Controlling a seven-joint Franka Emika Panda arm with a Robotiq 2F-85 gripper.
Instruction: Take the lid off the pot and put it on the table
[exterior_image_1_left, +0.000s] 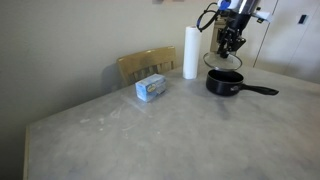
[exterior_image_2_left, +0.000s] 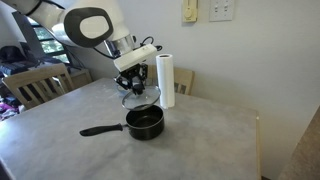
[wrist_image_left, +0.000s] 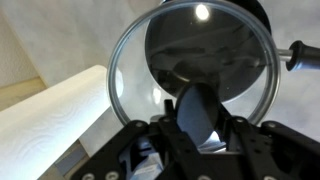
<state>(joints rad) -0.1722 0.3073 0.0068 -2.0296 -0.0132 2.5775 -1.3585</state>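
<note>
My gripper (exterior_image_1_left: 231, 46) is shut on the black knob of the glass lid (exterior_image_1_left: 222, 59) and holds it in the air above the pot (exterior_image_1_left: 224, 82). The lid is clear of the pot in both exterior views; it also shows under the gripper (exterior_image_2_left: 133, 84) as the lid (exterior_image_2_left: 138, 97), above the black pot (exterior_image_2_left: 145, 122) with its long handle (exterior_image_2_left: 100, 129). In the wrist view the lid (wrist_image_left: 130, 55) hangs below my gripper (wrist_image_left: 197, 118), with the open pot (wrist_image_left: 205, 40) seen through the glass. The pot stands on the grey table (exterior_image_1_left: 150, 135).
A white paper-towel roll (exterior_image_1_left: 190, 52) stands beside the pot, also in the other view (exterior_image_2_left: 166, 80) and the wrist view (wrist_image_left: 50, 110). A blue-white box (exterior_image_1_left: 151, 88) lies on the table. A wooden chair (exterior_image_1_left: 146, 64) stands at the table's far edge.
</note>
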